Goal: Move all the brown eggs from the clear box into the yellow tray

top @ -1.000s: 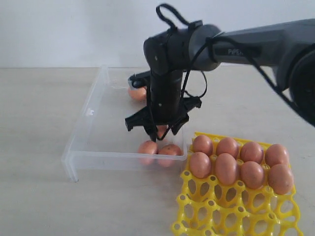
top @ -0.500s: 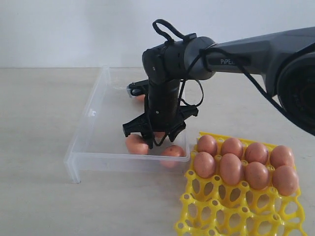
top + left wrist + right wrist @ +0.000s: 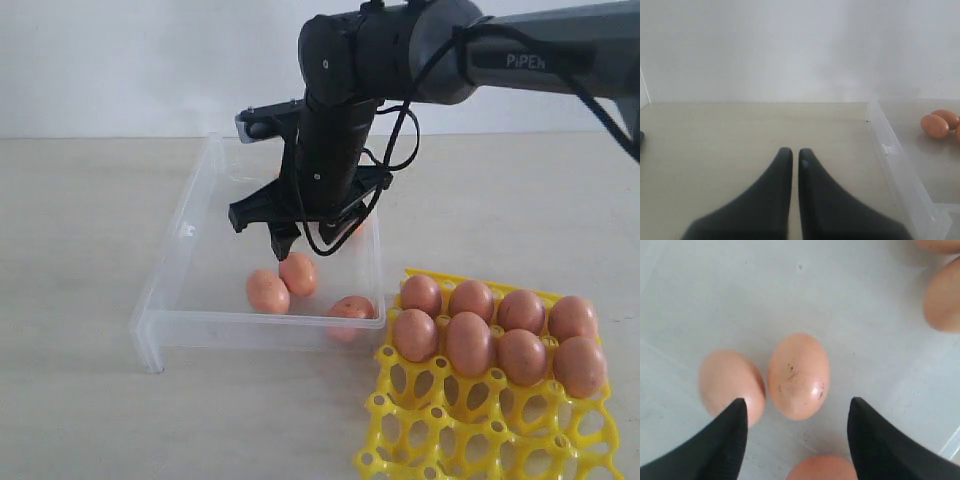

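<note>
Right gripper (image 3: pixel 797 405) hangs over the floor of the clear box (image 3: pixel 185 262). Its fingers (image 3: pixel 725 440) are spread wide and grip nothing. One of the brown eggs (image 3: pixel 799 376) lies on the box floor in the gap between the two fingertips. Its long axis runs along the fingers and it is clear of both. In the exterior view the tips sit above it, not touching.

A second egg (image 3: pixel 730 385) lies just beside the first, nearly touching it, and partly under one fingertip. A third egg (image 3: pixel 822 467) sits between the fingers, nearer the wrist, and is cut off by the frame edge. More eggs (image 3: pixel 944 295) lie outside the other finger, well apart from it, also cut by the frame edge.

The yellow tray (image 3: pixel 480 430) stands outside the box, just beside its corner, and away from the right fingers. Eight tray eggs (image 3: pixel 465 340) fill two rows of its cups, and the other cups are open.

Left gripper (image 3: pixel 791 160) has its fingers drawn narrow, with only a thin slit between them and nothing in it. It sits over the bare table (image 3: pixel 715 140). The clear box wall lies off to one side of these fingers. Three eggs inside the box lie well apart from the tips.
</note>
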{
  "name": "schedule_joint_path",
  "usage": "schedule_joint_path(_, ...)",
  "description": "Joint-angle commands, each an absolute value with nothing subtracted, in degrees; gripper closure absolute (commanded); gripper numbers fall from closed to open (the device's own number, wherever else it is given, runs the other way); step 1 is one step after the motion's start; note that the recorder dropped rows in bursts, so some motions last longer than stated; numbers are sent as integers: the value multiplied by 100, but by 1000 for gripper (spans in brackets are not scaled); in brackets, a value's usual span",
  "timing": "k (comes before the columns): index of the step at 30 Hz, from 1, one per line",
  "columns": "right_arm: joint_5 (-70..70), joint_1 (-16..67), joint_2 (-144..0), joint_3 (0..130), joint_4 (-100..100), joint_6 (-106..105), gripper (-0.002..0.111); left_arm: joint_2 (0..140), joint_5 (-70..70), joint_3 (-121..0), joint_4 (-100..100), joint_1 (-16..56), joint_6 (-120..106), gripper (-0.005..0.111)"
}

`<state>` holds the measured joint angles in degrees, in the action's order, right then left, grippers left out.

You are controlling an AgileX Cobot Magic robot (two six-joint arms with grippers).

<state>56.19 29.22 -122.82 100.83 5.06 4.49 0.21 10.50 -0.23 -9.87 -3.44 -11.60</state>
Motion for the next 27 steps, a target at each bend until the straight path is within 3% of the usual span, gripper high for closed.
schedule_joint_path(1, 5071, 2917, -12189, 10066, 529, 460, 57, 0, 1025, 0, -978, -341, -1162, 103)
schedule_joint_path(27, 4620, 2917, -12727, 10066, -772, 42, 57, 0, 1025, 0, -978, -341, -1162, 103)
